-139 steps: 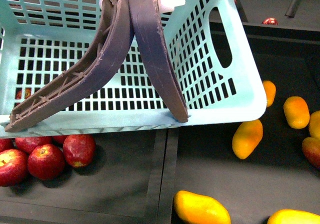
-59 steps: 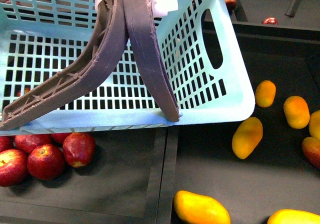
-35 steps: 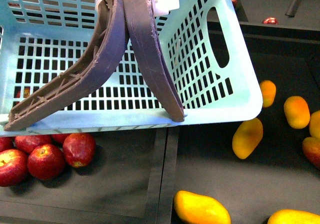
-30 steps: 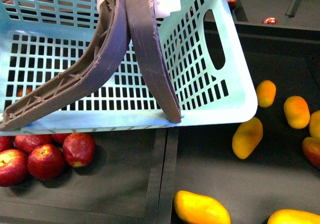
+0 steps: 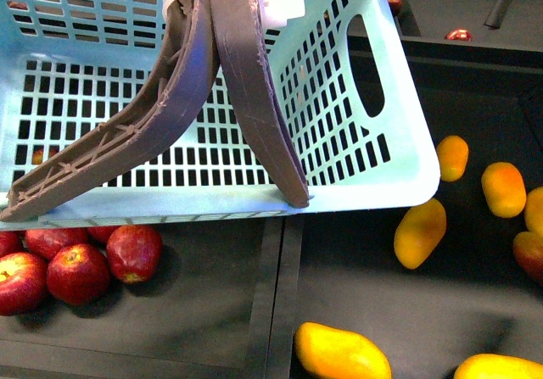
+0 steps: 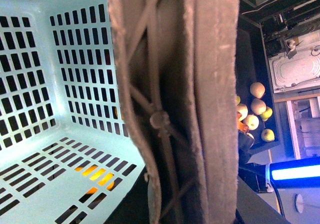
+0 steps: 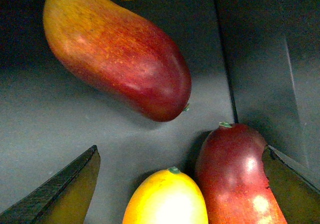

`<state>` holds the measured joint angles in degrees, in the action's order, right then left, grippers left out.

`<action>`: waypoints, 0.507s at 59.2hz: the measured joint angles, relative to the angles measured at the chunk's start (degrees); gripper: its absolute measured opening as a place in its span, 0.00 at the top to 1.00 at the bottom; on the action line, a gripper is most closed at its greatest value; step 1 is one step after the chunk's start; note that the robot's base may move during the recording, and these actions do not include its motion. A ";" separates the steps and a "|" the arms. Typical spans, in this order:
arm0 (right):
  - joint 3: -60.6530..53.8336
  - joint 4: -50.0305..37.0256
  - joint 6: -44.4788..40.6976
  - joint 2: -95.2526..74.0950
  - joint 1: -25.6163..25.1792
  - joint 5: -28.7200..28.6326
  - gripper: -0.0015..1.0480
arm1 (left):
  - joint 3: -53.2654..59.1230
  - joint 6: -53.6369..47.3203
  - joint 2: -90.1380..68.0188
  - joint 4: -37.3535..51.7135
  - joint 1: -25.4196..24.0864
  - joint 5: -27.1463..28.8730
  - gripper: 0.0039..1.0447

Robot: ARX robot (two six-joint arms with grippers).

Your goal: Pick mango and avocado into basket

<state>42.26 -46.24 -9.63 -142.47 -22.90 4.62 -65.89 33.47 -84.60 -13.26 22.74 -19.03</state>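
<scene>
The basket (image 5: pixel 399 188) fills the far left of the front view. It is tipped, with its right end lower. Its two handles (image 5: pixel 246 82) are pulled up together, and a white tie (image 5: pixel 280 6) wraps them at the top. My left wrist camera looks right along the handles (image 6: pixel 210 108), which are very close and fill most of that view. Beside them I see the inside of the basket (image 6: pixel 30 149), and some pears (image 6: pixel 257 106) sit far off. I can see my left gripper's fingers at the bottom of that view, closed on the handles.

Red apples (image 5: pixel 78 273) sit at the near left, partly under the edge of the basket. The mangoes are on the right, on a dark mat (image 5: pixel 356 286). One mango (image 5: pixel 420 233) lies just right of the basket's corner, and more lie near and far around it.

My right gripper (image 7: pixel 180 156) is wide open and holds nothing. A yellow mango (image 7: pixel 167 199) sits between its two fingers (image 7: pixel 55 194) (it touches neither one). A dark red mango (image 7: pixel 235 174) is right beside the yellow one, close to the other finger. A big red-orange mango (image 7: pixel 120 53) lies a bit past them.
</scene>
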 joint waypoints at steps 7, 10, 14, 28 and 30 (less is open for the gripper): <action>0.90 -0.48 1.49 -2.80 0.07 1.01 0.08 | 0.00 0.00 0.00 0.00 0.00 -0.02 0.84; 1.22 -0.52 2.01 -3.72 0.09 1.44 0.08 | 0.00 0.02 0.00 0.00 0.00 0.00 0.84; 1.84 -0.48 2.56 -4.94 0.09 1.73 0.08 | 0.00 0.02 0.00 0.00 0.00 -0.02 0.84; 3.96 0.07 6.08 -6.60 0.39 3.48 0.08 | 0.00 0.00 0.00 0.00 0.00 -0.02 0.84; 3.82 -0.09 6.86 -6.34 0.68 3.34 0.08 | 0.00 0.00 0.00 0.00 0.00 0.00 0.84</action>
<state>46.09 -46.33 -2.76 -148.81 -22.22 7.97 -65.89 33.47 -84.60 -13.26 22.74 -19.03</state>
